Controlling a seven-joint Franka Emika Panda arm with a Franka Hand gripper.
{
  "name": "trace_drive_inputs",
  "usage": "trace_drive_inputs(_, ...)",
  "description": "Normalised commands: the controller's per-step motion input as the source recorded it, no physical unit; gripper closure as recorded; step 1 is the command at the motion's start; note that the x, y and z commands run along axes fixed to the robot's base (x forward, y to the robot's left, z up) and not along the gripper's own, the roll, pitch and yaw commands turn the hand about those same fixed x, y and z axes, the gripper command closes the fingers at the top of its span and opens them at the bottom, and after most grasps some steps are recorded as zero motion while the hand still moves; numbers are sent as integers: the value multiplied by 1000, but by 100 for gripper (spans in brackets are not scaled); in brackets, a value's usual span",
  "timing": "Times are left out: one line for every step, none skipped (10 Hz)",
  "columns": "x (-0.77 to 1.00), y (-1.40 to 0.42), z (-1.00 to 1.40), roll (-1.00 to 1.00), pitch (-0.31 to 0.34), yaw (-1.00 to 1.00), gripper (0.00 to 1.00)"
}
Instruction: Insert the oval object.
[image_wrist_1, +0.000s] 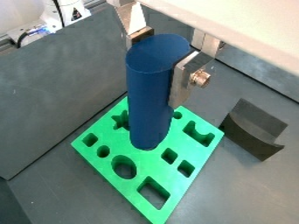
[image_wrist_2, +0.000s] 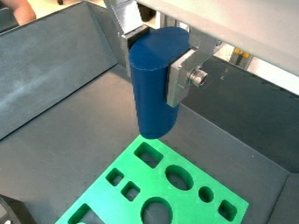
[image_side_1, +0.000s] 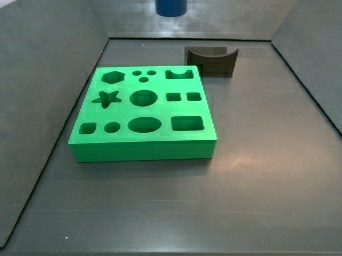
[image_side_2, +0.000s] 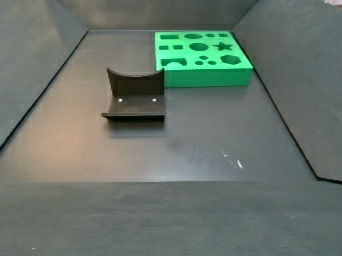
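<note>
You're mid-carry: gripper (image_wrist_1: 176, 74) jaws clamped on the blue peg (image_wrist_1: 155, 87), held upright well above the green block (image_side_1: 144, 115). Next you'd need to line it up w/ the oval hole (image_side_1: 146, 126), then lower. Count: 1 peg, 1 block, 1 dark notched block (image_side_1: 211, 60) on the worktop (image_side_1: 254, 180).
</note>
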Motion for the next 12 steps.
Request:
trace_drive_inputs(-11, 0, 0, 0, 0, -37, 100)
trace_drive_inputs(0, 0, 0, 0, 0, -109, 100)
trace_drive_inputs(-160, -40, -23, 0, -63, -549, 100)
trace_drive_inputs(-189, -151, -311, -71, -124, -783, 100)
trace_drive_inputs(-117, -151, -474, -120, -161, -843, 100)
trace_drive_inputs(-26, -69, -411, -71, -204, -994, 100)
trace_drive_inputs(-9, -37, -403, -64, -180, -1000, 100)
trace_drive_inputs(0, -31, -406, -56, -164, -1000, 100)
trace_drive_inputs(0, -29, -411, -50, -151, -1000, 100)
trace_drive_inputs(0, -43, -423, -30, -106, -1000, 100)
trace_drive_inputs(0, -51, -463, -13, -109, -1000, 100)
trace_drive_inputs(0, -49, -469, -13, -111, -1000, 100)
